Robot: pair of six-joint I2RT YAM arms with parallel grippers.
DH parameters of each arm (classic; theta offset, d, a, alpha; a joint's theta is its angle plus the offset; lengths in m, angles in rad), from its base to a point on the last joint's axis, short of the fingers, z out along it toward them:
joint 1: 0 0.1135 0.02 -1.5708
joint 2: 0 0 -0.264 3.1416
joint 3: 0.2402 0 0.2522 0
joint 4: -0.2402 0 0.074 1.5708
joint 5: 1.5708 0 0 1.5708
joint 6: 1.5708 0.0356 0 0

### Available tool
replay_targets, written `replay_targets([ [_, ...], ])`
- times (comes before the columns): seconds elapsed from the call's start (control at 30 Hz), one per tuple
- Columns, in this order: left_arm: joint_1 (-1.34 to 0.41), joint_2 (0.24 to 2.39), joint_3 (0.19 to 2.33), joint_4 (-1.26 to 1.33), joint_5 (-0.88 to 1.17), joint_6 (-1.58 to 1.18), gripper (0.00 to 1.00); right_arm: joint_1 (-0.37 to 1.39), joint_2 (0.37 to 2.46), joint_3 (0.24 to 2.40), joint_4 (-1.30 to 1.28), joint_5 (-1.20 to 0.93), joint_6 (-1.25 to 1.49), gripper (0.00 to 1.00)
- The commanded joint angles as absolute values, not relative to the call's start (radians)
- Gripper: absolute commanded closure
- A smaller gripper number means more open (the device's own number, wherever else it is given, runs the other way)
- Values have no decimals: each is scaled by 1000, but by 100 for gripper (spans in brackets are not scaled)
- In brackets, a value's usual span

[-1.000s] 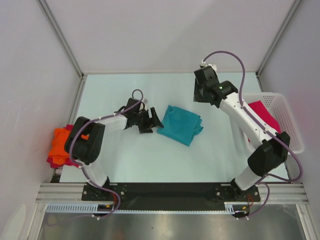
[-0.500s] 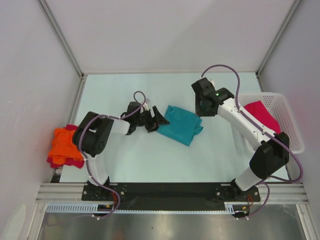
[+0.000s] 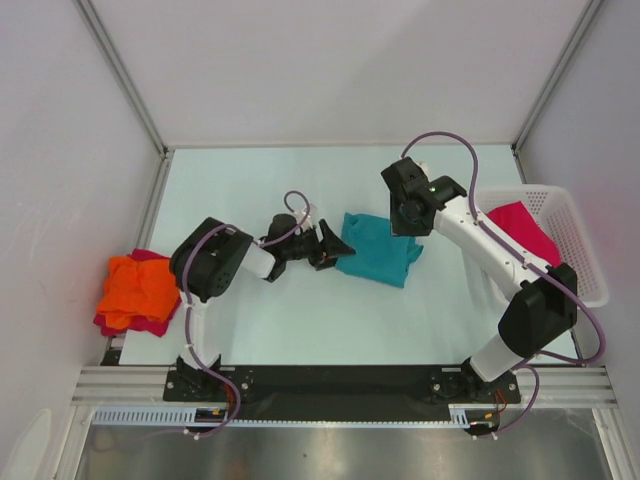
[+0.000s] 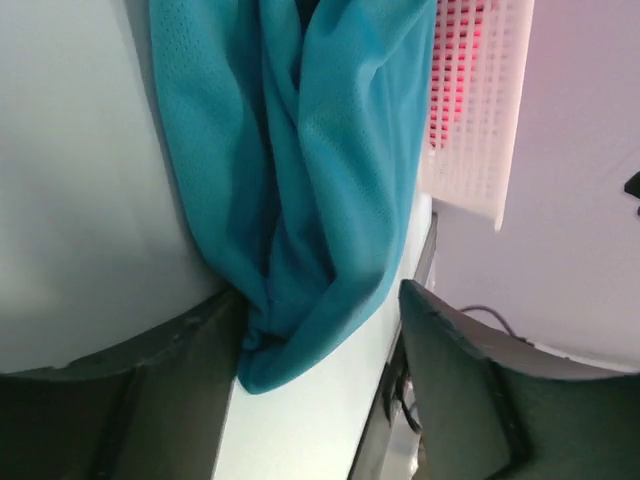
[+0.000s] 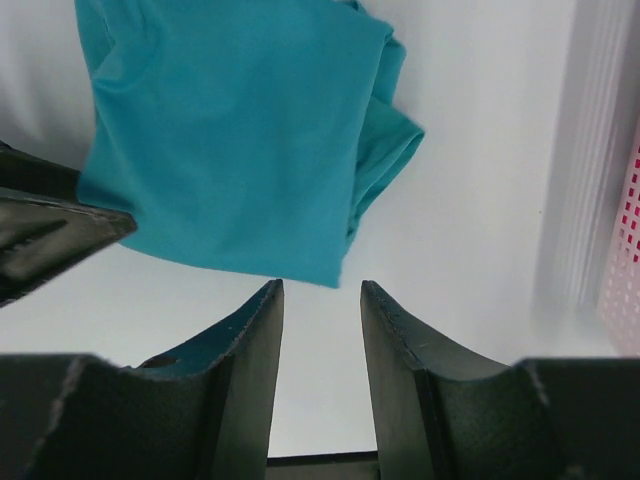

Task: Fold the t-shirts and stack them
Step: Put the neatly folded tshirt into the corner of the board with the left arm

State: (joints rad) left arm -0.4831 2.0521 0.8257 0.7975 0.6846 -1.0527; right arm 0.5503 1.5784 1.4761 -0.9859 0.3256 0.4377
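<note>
Bright, even light, faint shadows; left pincer [image 4: 320, 300] blurry, v. close.

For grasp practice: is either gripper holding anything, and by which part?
Nothing held. The left gripper stands open around a bunched edge of the teal cloth t-shirt; the right gripper hovers open near it.

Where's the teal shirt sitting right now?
In the top view, the crumpled teal cloth t-shirt lies mid-table, right of centre, between the left gripper at its left edge and the right gripper over its far side.
</note>
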Motion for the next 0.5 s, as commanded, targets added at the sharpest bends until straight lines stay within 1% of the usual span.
replay_targets([
  [0.0,-561,2152,772,805,693,-1123,57,551,1555,1509,-1012,341,453,58],
  [0.03,-564,2157,770,824,699,-1138,75,551,1552,1509,-1014,341,453,58],
  [0.07,-568,2166,773,834,703,-1152,89,548,1540,1509,-1015,338,453,58],
  [0.1,-571,2171,778,831,713,-1167,100,548,1533,1511,-1017,336,451,58],
  [0.23,-572,2146,787,773,694,-1175,100,540,1485,1523,-1037,336,442,58],
  [0.33,-571,2070,785,686,643,-1158,100,529,1430,1525,-1052,337,433,58],
  [0.4,-563,2028,793,597,620,-1138,100,520,1389,1519,-1061,339,426,58],
  [0.43,-558,1972,811,563,598,-1128,100,515,1372,1517,-1062,337,423,58],
  [0.47,-554,1945,827,475,588,-1114,100,508,1358,1505,-1062,337,422,58],
])
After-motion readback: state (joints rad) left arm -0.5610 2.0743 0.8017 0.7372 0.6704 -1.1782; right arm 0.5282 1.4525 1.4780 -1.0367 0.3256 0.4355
